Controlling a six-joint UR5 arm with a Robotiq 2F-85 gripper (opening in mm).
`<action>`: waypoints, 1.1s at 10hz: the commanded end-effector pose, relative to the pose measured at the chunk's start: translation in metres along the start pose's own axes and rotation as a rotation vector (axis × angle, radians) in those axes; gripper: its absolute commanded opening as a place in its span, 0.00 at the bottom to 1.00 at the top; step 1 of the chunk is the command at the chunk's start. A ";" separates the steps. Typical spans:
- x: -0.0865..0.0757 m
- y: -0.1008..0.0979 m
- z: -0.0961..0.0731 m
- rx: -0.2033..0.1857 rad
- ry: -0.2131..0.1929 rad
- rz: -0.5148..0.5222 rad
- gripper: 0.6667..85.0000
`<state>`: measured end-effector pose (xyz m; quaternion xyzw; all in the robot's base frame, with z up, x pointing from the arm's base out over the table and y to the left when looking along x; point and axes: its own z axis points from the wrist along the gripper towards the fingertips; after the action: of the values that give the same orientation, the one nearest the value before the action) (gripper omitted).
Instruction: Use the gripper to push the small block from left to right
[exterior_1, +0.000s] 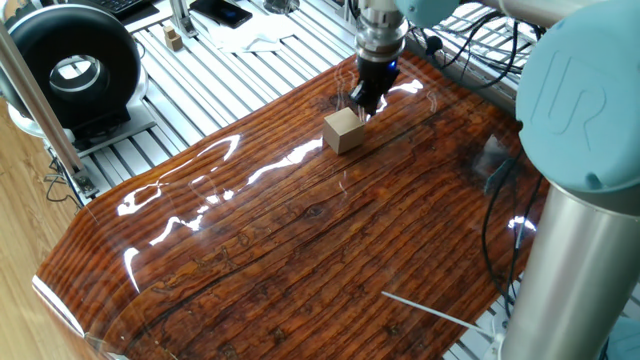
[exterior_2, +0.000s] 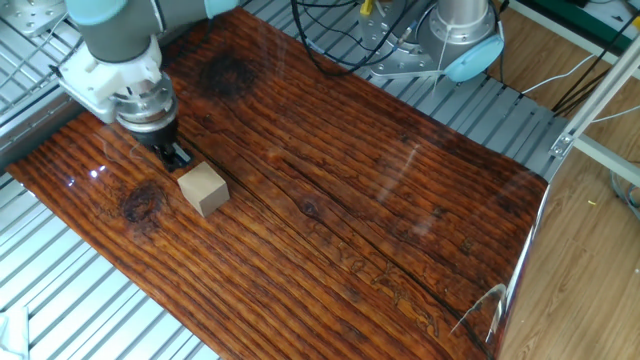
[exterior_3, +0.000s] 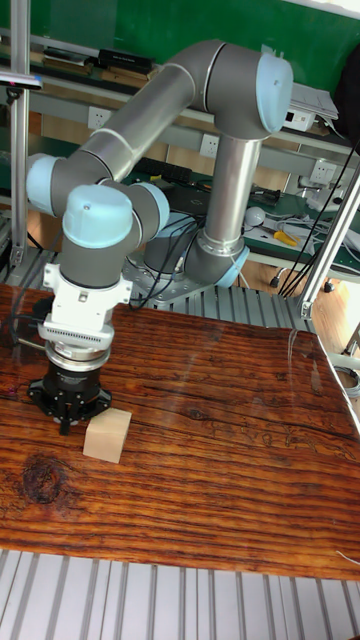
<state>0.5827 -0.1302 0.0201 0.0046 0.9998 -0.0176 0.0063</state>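
The small block (exterior_1: 343, 130) (exterior_2: 203, 188) (exterior_3: 107, 436) is a plain tan wooden cube resting on the dark wood tabletop (exterior_1: 300, 240). My black gripper (exterior_1: 362, 98) (exterior_2: 176, 157) (exterior_3: 67, 418) hangs low right beside the cube, its fingers together with nothing between them. In the tall fixed view it stands just left of the block, touching or nearly touching its side. The silver wrist (exterior_2: 140, 100) points straight down.
A black round device (exterior_1: 70, 65) sits beyond the table's far left corner. A tiny wooden block (exterior_1: 174, 38) lies on the metal slats behind. Cables (exterior_1: 470, 40) crowd the far side. The arm's base column (exterior_1: 580, 230) stands at the right edge.
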 end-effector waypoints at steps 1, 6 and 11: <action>0.001 0.027 -0.004 -0.044 0.007 0.035 0.00; -0.004 0.053 -0.008 -0.085 0.011 0.052 0.00; -0.007 0.101 -0.016 -0.118 0.015 0.081 0.00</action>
<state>0.5880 -0.0561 0.0286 0.0350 0.9990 0.0261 -0.0006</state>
